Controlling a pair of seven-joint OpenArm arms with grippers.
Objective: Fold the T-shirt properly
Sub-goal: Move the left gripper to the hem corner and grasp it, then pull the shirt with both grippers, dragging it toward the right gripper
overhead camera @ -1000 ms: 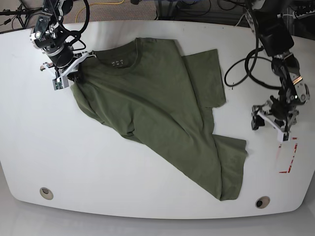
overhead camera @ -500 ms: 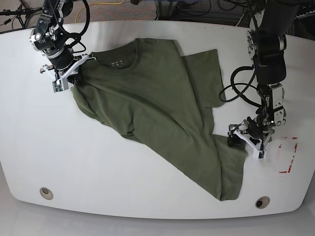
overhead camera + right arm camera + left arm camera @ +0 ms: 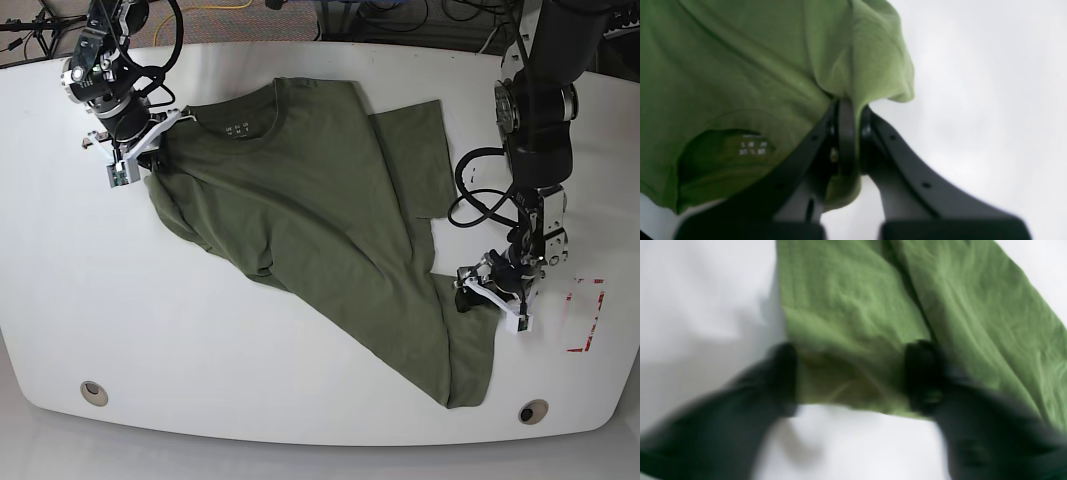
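Note:
The olive-green T-shirt (image 3: 310,220) lies crumpled and slanted across the white table (image 3: 200,340), collar toward the back left. My right gripper (image 3: 140,158) is at the shirt's left shoulder, shut on a fold of the cloth (image 3: 853,76). The collar with its pale print (image 3: 753,148) sits just beside it. My left gripper (image 3: 487,292) is at the hem corner on the right side. In the blurred left wrist view it (image 3: 853,380) is open, its two dark fingers (image 3: 923,376) straddling the hem edge of the T-shirt (image 3: 853,323).
Red tape marks (image 3: 590,320) lie on the table right of the left gripper. Two round holes (image 3: 94,392) (image 3: 533,411) sit near the front edge. A black cable (image 3: 480,150) loops by the left arm, and more cables lie behind the table.
The left arm has swung in from the table's right side to the shirt's hem corner, its fingers now around the edge. The right gripper has stayed clamped on the shoulder.

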